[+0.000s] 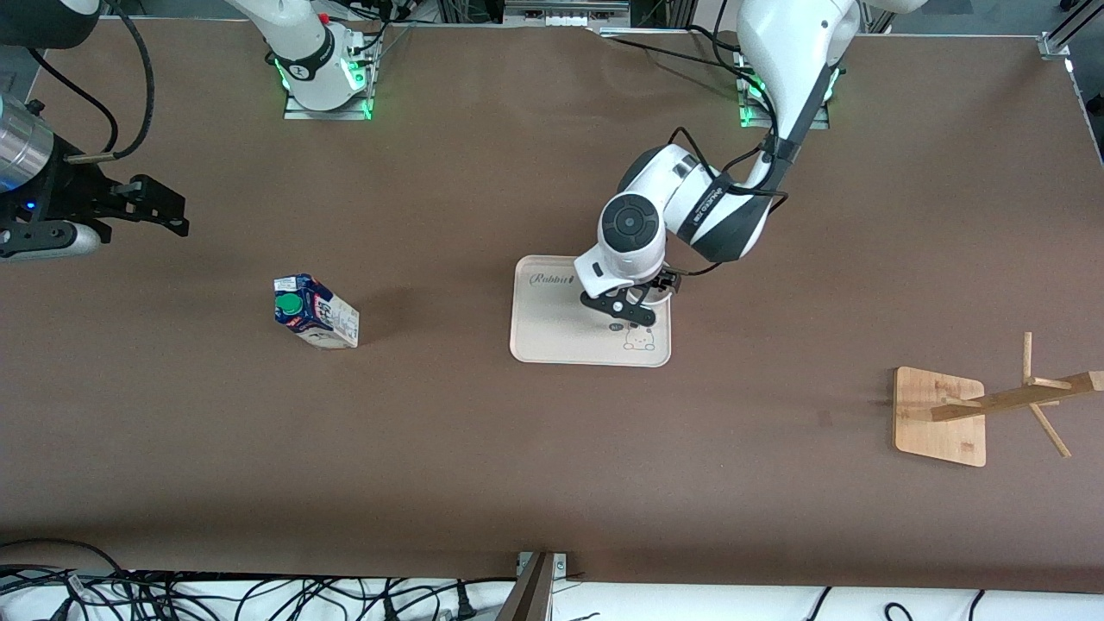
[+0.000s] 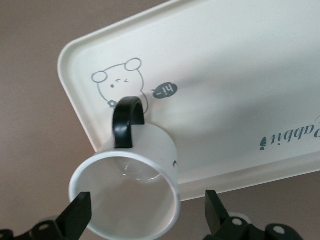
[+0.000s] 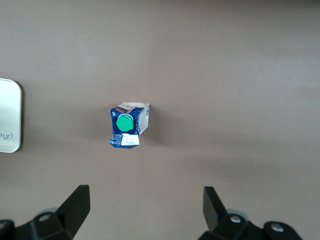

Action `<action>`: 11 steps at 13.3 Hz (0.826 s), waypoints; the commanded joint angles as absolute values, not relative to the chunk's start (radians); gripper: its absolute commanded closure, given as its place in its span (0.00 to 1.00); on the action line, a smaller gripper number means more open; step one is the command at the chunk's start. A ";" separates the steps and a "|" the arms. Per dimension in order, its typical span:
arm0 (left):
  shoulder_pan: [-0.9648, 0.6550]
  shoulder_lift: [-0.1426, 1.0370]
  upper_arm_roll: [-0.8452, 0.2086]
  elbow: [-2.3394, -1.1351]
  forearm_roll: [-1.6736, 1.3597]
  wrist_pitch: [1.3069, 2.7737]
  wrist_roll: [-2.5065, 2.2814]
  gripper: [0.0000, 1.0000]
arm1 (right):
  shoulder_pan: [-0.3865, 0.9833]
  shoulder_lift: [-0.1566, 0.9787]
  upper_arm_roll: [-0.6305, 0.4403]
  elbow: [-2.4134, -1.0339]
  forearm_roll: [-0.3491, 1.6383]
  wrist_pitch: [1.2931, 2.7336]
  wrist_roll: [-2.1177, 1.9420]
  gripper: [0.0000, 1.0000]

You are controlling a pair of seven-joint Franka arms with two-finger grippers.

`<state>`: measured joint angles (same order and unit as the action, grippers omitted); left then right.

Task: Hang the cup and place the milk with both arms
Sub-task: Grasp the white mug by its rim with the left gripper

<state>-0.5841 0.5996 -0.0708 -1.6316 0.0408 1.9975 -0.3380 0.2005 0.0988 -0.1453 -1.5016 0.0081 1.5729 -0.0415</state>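
The cup [image 2: 125, 197], a white mug with a black loop handle, stands upright on the cream tray [image 2: 225, 75] beside its bear print. My left gripper [image 2: 146, 207] is open just above it, one finger on each side of the rim and not touching it. In the front view the left gripper [image 1: 628, 312] is over the tray [image 1: 552, 336] and hides part of the cup. The milk [image 1: 315, 312], a blue and white carton with a green cap, stands on the table toward the right arm's end, and also shows in the right wrist view [image 3: 127, 125]. My right gripper [image 1: 164, 207] is open and empty, in the air [image 3: 145, 202].
A wooden cup rack [image 1: 940, 414] with slanted pegs stands at the left arm's end of the table, nearer to the front camera than the tray. Cables lie along the table's front edge [image 1: 259, 595].
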 commanded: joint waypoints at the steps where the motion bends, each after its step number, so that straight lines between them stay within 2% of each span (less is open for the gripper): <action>1: -0.600 0.606 -0.061 -1.654 0.063 2.034 -0.360 0.16 | 0.199 0.071 -0.152 -1.520 0.003 1.557 -0.058 0.00; 3: -0.603 0.615 -0.061 -1.654 0.063 2.034 -0.362 0.59 | 0.199 0.040 -0.152 -1.561 0.002 1.572 -0.058 0.00; 5: -0.610 0.623 -0.061 -1.654 0.063 2.034 -0.365 0.89 | 0.201 0.009 -0.147 -1.603 -0.002 1.589 -0.058 0.00; 6: -0.611 0.626 -0.061 -1.654 0.063 2.034 -0.376 0.98 | 0.204 0.006 -0.143 -1.609 -0.002 1.592 -0.058 0.00; 11: -0.612 0.614 -0.063 -1.637 0.060 2.026 -0.380 1.00 | 0.160 0.006 -0.114 -1.612 -0.002 1.605 -0.058 0.00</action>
<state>-0.6031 0.6288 -0.0707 -1.6449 0.0409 2.0298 -0.3665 0.1931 0.0317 -0.1394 -1.5835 0.0076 1.5892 -0.0461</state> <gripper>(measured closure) 0.934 0.000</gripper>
